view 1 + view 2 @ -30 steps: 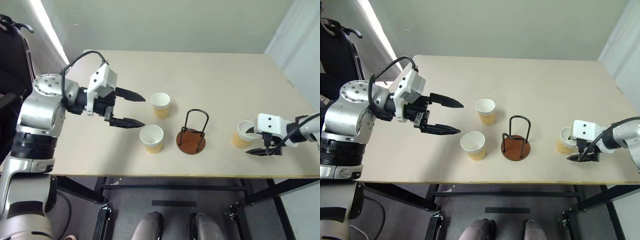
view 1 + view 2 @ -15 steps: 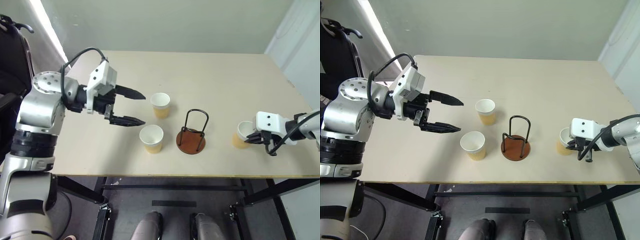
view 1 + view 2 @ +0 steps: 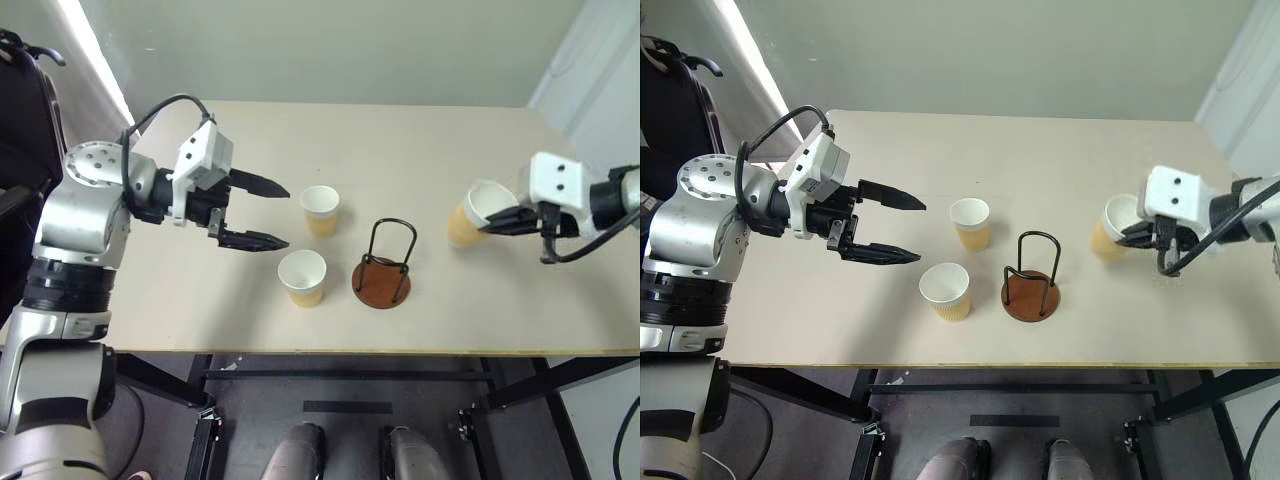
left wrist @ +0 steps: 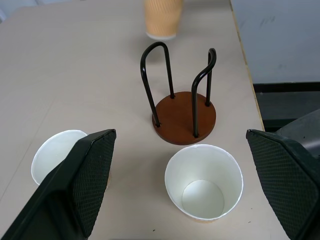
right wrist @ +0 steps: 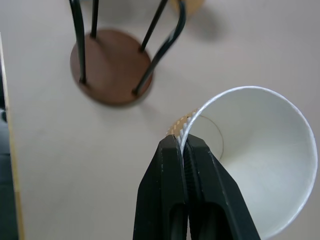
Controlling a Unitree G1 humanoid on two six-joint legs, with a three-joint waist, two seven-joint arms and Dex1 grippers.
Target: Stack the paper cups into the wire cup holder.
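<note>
Stacking not yet begun: wire cup holder (image 3: 383, 268), rust-brown base, black loops, stands empty at centre of the table (image 3: 420, 160).

Item one: paper cup (image 3: 470, 214), tilted, clear of the tabletop, right of the holder; right gripper (image 5: 182, 150) pinched shut on its rim wall.

Item two: paper cup (image 3: 321, 209), upright, far-left of the holder, untouched.

Item three: paper cup (image 3: 303, 276), upright, near-left of the holder, untouched.

Left gripper (image 3: 258, 213): jaws spread wide, empty, hovering left of items two and three.

Remaining, by judgement: all three cups to be seated in the holder, the held one likely first.
</note>
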